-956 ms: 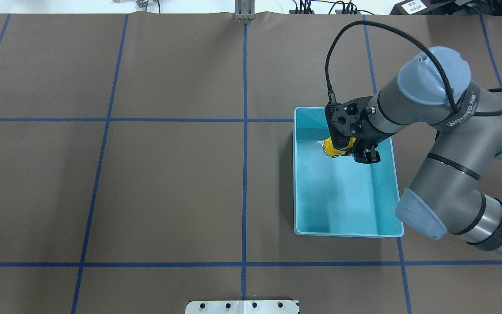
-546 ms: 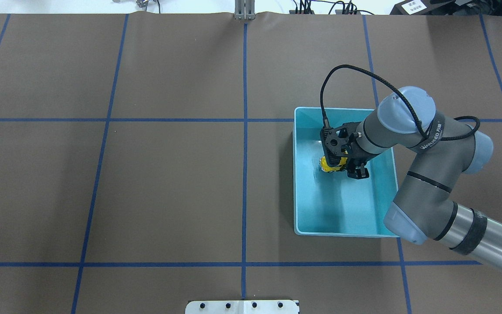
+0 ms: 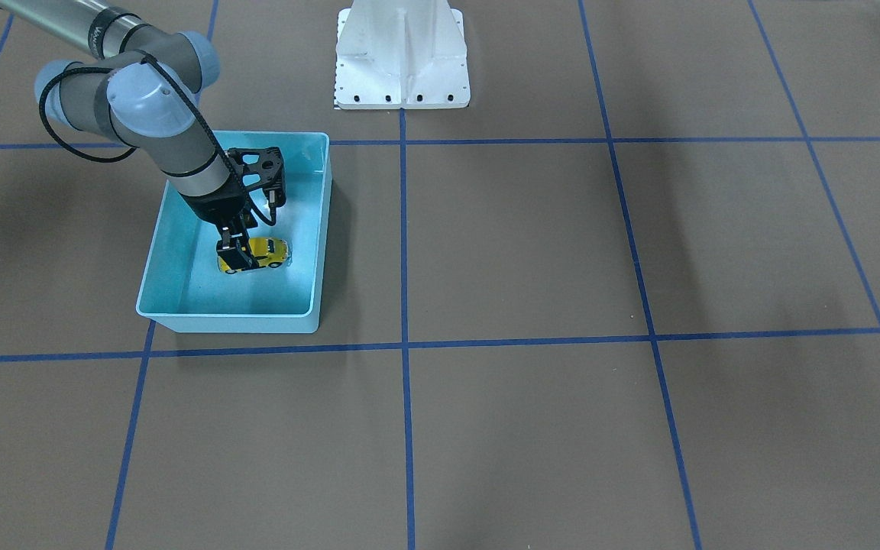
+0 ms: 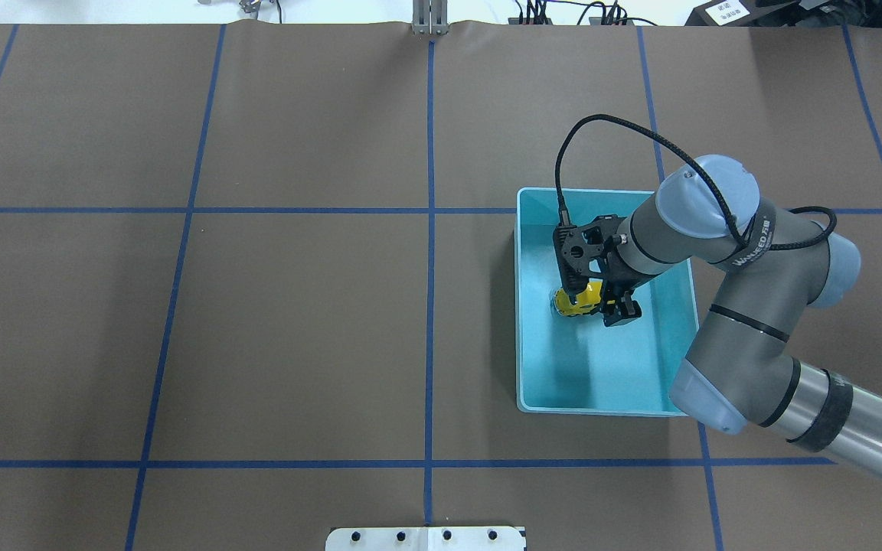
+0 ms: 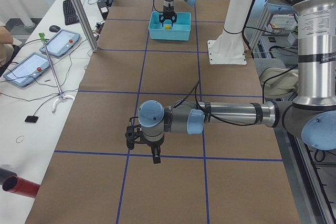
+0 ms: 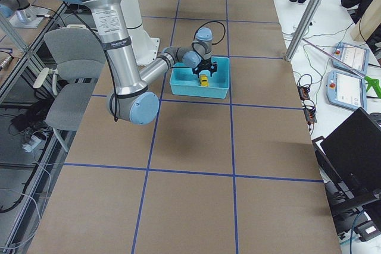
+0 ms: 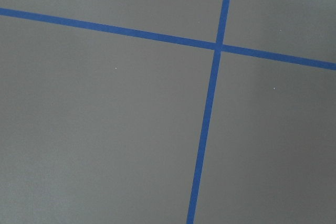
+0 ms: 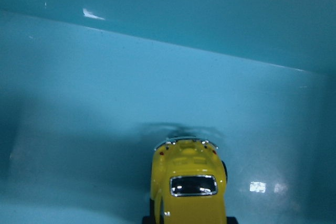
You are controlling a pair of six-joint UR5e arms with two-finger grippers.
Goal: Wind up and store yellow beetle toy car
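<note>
Glossy yellow beetle toy car [image 3: 266, 250], seemingly in opening jaws, smooth bin [image 3: 226, 322].

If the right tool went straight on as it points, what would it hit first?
Likely the blue bin floor, under the yellow beetle toy car that the right tool is releasing; gap unclear.

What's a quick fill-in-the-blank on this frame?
The ____ arm's gripper is down inside the blue bin. Its fingers are opening around the ____ beetle toy car. The left wrist camera sees only brown table and crossing ____ tape lines.
Missing: right; yellow; blue.
</note>
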